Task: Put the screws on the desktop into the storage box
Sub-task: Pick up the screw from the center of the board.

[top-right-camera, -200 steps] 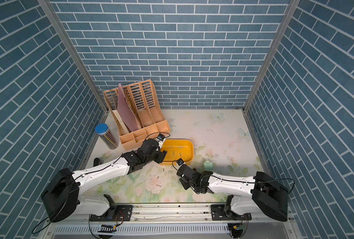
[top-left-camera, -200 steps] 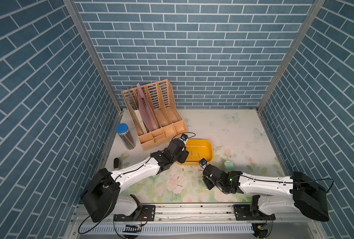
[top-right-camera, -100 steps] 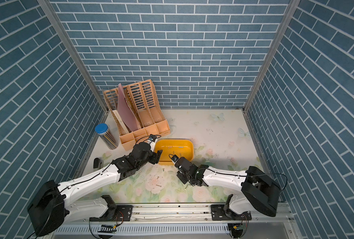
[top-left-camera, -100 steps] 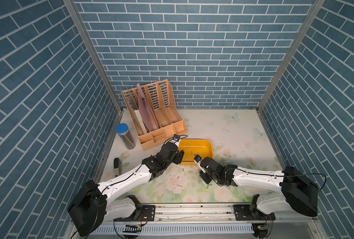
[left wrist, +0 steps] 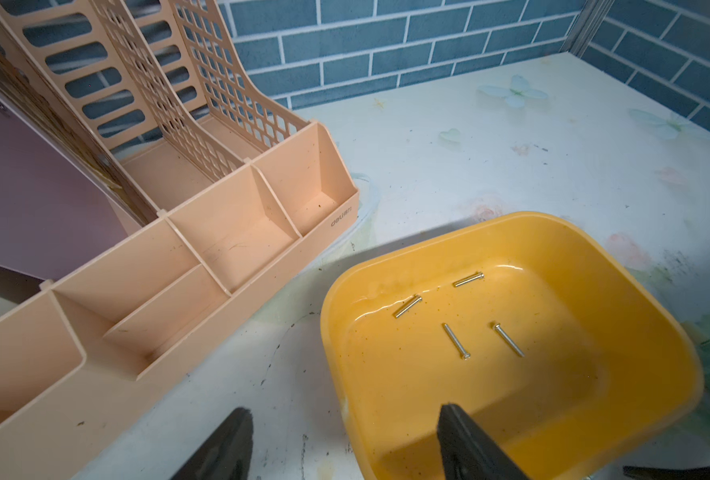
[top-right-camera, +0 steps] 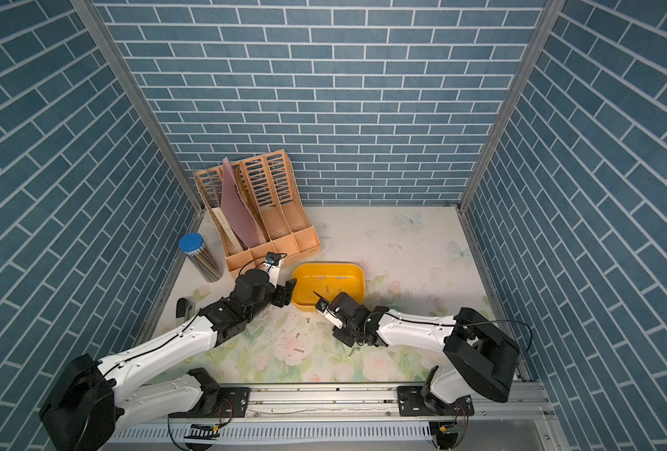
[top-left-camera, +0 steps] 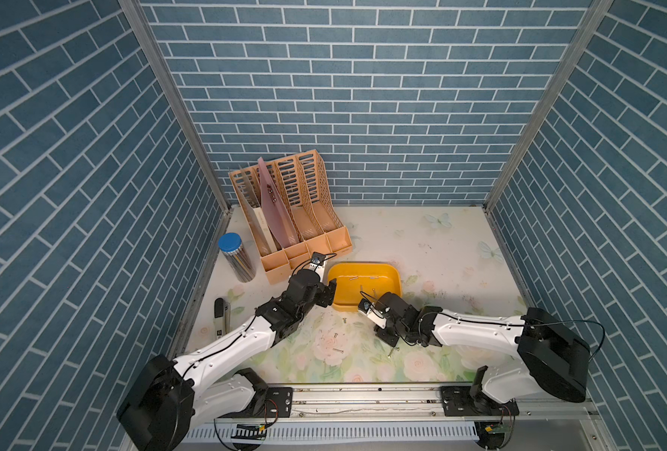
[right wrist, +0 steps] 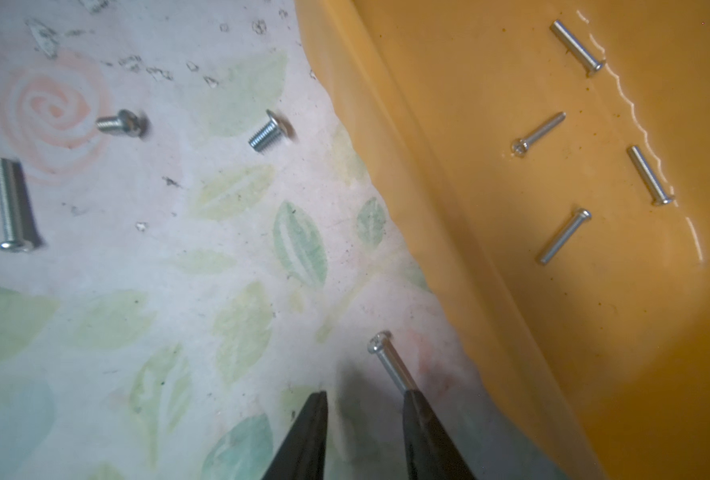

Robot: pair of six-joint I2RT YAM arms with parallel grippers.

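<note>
The yellow-orange storage box (top-left-camera: 390,269) (top-right-camera: 353,273) sits mid-desktop with several thin screws (left wrist: 455,340) (right wrist: 563,237) on its floor. More screws (top-left-camera: 335,335) (top-right-camera: 298,350) (right wrist: 270,131) lie on the flowered desktop (top-left-camera: 441,250) in front of it. My left gripper (top-left-camera: 328,295) (left wrist: 345,440) is open at the box's near-left corner, one finger (left wrist: 465,440) over the box (left wrist: 552,374), its other finger above the desktop. My right gripper (top-left-camera: 381,336) (right wrist: 365,432) hangs low by the box's front wall (right wrist: 448,249), jaws apart with nothing between them. One screw (right wrist: 390,365) lies at a fingertip, its near end hidden.
A peach slotted file organizer (top-left-camera: 296,218) stands behind the left gripper, close to the box. A blue-lidded jar (top-left-camera: 237,257) and a dark tool (top-left-camera: 219,312) sit along the left wall. Blue brick walls close in three sides.
My left gripper drew back a little at the box's near-left corner and opened a little wider. My right arm swung in, keeping its gripper in front of the box.
</note>
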